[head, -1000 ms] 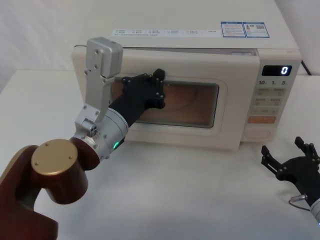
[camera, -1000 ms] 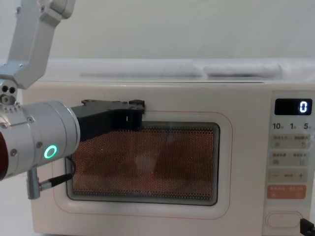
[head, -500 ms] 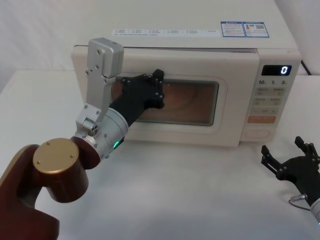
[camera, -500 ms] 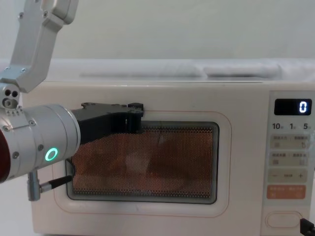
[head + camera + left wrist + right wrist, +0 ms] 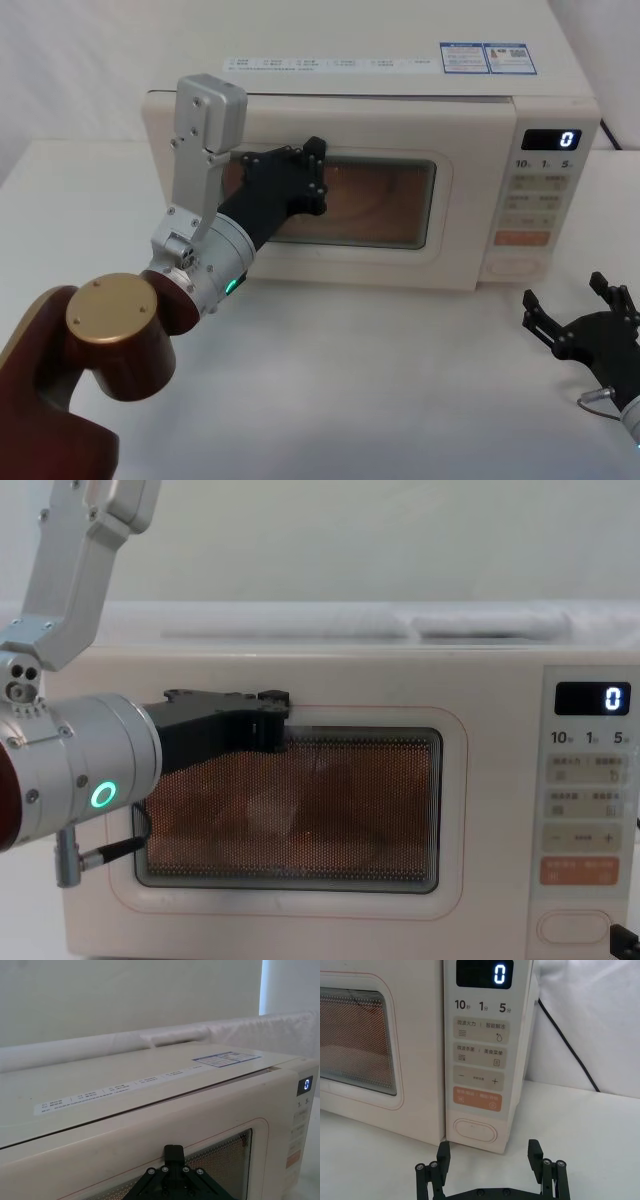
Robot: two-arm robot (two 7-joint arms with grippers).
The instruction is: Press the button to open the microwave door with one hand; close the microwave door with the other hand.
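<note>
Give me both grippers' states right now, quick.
Left gripper: pressed against the cream-white microwave door at its dark window; closed.
Right gripper: open, holding nothing, low in front of the cream pill-shaped button.

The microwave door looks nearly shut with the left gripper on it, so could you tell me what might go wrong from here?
1. The left gripper presses the microwave door high on its window; the microwave could slide back.
2. A seam along the door's top may mean it isn't latched.
3. The right gripper, open, sits near the button and could reopen it.
</note>
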